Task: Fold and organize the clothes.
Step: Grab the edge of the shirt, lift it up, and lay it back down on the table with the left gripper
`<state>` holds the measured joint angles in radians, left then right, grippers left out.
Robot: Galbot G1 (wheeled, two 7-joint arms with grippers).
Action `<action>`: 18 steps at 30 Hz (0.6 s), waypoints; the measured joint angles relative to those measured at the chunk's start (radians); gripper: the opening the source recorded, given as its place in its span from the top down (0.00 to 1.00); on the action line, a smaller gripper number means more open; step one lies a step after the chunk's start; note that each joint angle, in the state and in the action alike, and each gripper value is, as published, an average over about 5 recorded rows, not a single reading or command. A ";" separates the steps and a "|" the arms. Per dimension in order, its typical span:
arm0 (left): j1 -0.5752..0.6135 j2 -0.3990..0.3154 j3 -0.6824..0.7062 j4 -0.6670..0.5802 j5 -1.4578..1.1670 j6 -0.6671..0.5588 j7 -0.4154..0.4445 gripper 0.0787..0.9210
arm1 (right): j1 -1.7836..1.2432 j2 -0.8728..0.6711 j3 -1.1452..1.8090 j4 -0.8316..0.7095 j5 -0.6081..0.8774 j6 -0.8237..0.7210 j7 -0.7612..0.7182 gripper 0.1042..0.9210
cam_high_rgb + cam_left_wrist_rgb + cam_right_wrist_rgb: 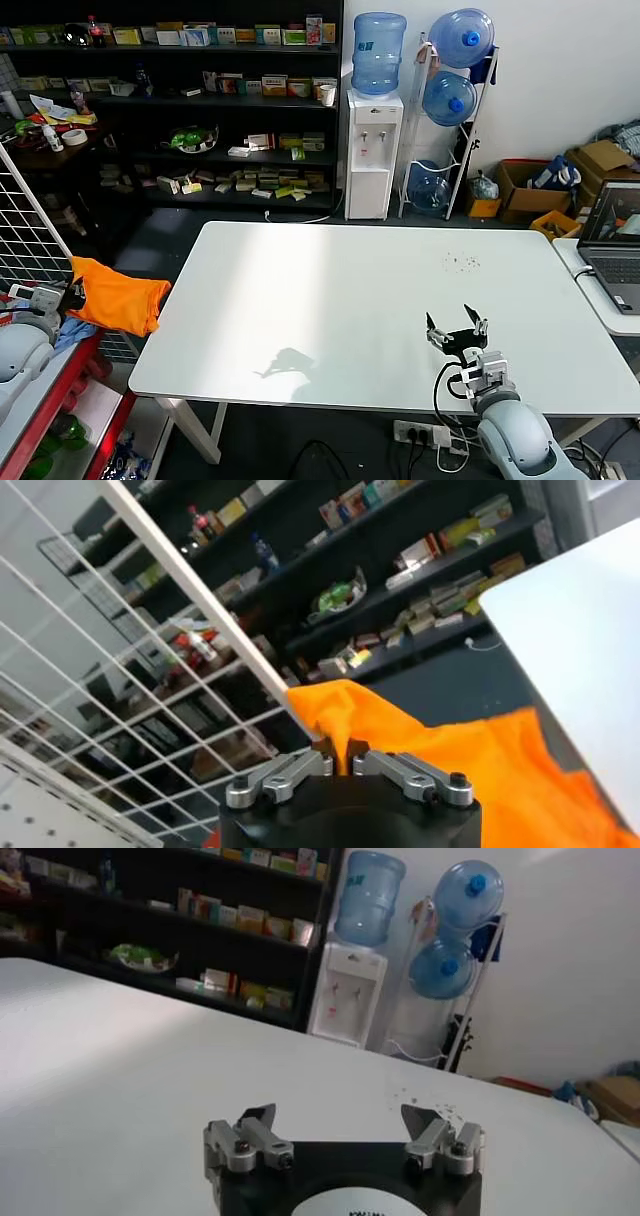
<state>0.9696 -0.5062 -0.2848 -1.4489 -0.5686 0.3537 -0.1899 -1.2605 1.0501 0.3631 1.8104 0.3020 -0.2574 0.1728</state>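
The bright orange T-shirt hangs bunched in the air just left of the white table's left edge. My left gripper is shut on a fold of it, off the table beside a wire rack. In the left wrist view the shirt rises from between the closed fingers of my left gripper and drapes toward the table corner. My right gripper is open and empty above the table's front right part; in its wrist view the right gripper has its jaws wide apart over the bare table.
A white wire rack stands at the far left by the left gripper, with a light blue cloth below the shirt. A laptop sits on a side table at right. Shelves and a water dispenser stand behind.
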 measured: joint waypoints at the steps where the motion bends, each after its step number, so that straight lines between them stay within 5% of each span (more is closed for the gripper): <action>1: -0.001 0.004 0.002 0.002 0.004 -0.001 -0.003 0.91 | -0.002 0.002 0.000 0.000 -0.001 0.001 0.000 0.12; 8: 0.010 -0.007 0.021 -0.030 0.010 0.007 -0.037 0.91 | -0.018 0.011 0.004 0.008 -0.016 0.002 0.000 0.12; 18: 0.003 -0.133 0.072 -0.148 -0.003 0.048 -0.098 0.91 | -0.050 0.027 0.016 0.029 -0.048 0.000 0.003 0.12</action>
<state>0.9728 -0.6393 -0.2128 -1.5966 -0.5714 0.4021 -0.2877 -1.3105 1.0768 0.3793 1.8395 0.2543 -0.2577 0.1761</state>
